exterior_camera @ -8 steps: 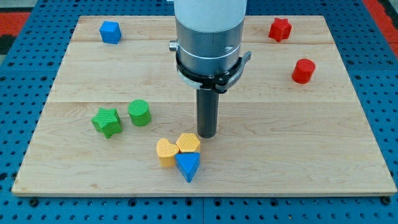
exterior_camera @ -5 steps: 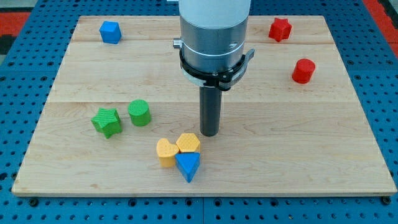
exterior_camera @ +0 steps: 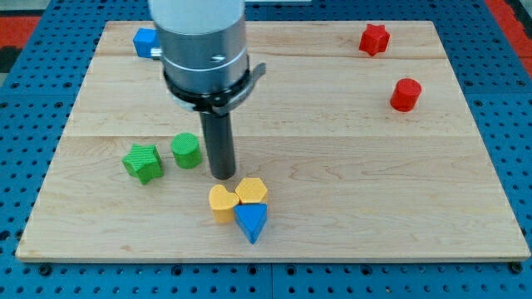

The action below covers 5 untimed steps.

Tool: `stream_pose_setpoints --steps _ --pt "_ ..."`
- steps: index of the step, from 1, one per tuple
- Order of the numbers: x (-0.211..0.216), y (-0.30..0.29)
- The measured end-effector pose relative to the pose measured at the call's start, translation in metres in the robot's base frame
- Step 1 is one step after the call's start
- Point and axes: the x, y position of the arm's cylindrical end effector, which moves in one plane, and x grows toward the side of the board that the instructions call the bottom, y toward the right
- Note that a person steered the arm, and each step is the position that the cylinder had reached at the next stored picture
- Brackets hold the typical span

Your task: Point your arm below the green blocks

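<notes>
A: Where was my tip placed in the camera view?

B: It was seen on the bench, just to the view's right of the green cylinder and slightly lower; the green star lay further left, near the cylinder; a cluster of two yellow blocks and a blue triangular block sat just below the tip.

A: And the end effector's state?

B: Only a plain rod was shown; nothing was gripped.

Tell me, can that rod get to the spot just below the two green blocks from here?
Probably yes. My tip sits right of the green cylinder and green star; bare board lies below them, the yellow blocks off to the right.
</notes>
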Motion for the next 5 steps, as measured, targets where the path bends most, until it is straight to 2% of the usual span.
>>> stream_pose_setpoints --steps 2,5 --pt "0.000 -0.038" --pt "0.007 -0.056"
